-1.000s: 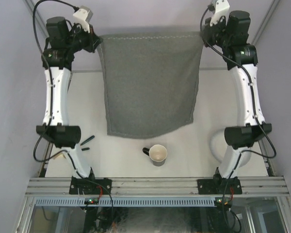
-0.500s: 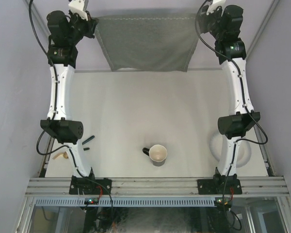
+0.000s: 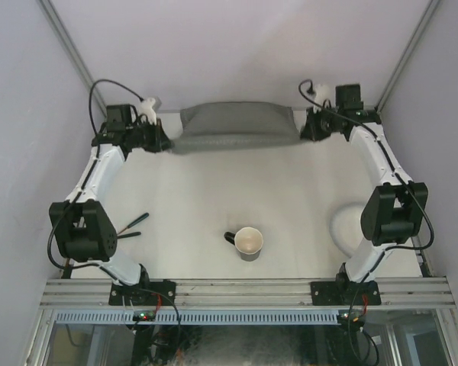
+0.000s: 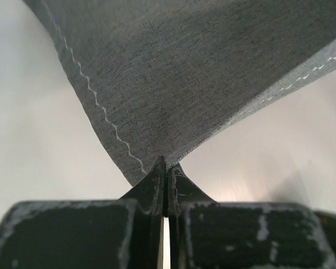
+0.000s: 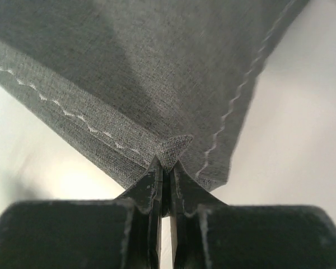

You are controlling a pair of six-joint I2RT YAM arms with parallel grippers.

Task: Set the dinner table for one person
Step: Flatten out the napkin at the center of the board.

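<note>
The left gripper and right gripper pinch grey mat corners above dinner table.

The cloth mat nipped at the tip of the left gripper is grey woven fabric, matt and finely grainy, with white zigzag stitching along its hem. The same weave meets the right gripper. Both gripper bodies look black and matt, scuffed pale at the edges (plastic or metal, hard to tell). Beneath them the dinner table is off-white, smooth, mostly matt — its rails bare aluminium.
</note>
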